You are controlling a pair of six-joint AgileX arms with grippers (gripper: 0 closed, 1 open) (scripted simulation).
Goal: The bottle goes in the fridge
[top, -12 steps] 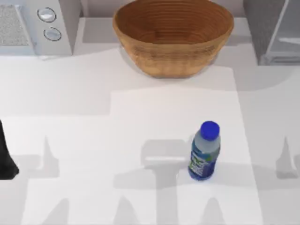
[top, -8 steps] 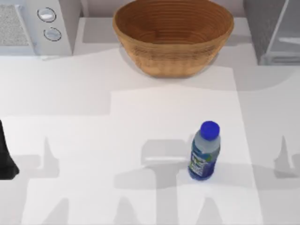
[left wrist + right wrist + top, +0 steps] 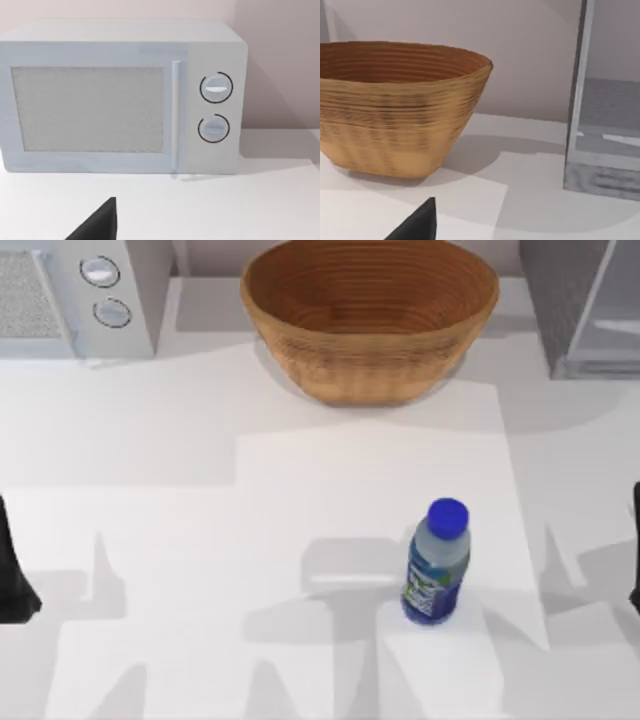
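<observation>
- The bottle [image 3: 436, 562] stands upright on the white table [image 3: 200, 540], right of centre in your top view, its long axis vertical and its blue cap facing up at the camera; the label wraps the lower body. It touches nothing else.
- The fridge [image 3: 585, 305] sits at the far right corner, cut off by the frame edges; you see a speckled dark-grey side and a pale glassy front panel. In the right wrist view the fridge [image 3: 602, 110] is also cropped, with its top out of frame.
- The woven basket [image 3: 370, 315] stands at the far centre, well apart from the bottle; the microwave [image 3: 75, 295], with two round dials, occupies the far left corner.
- The left arm shows as a dark shape at the table's left edge [image 3: 12, 575], and the right arm as a dark sliver at the right edge [image 3: 635, 545]. Both are mostly cut off, so you cannot tell whether either gripper's fingers are apart or together.
- A plain pale wall rises behind the appliances. Soft grey shadows cross the tabletop.
</observation>
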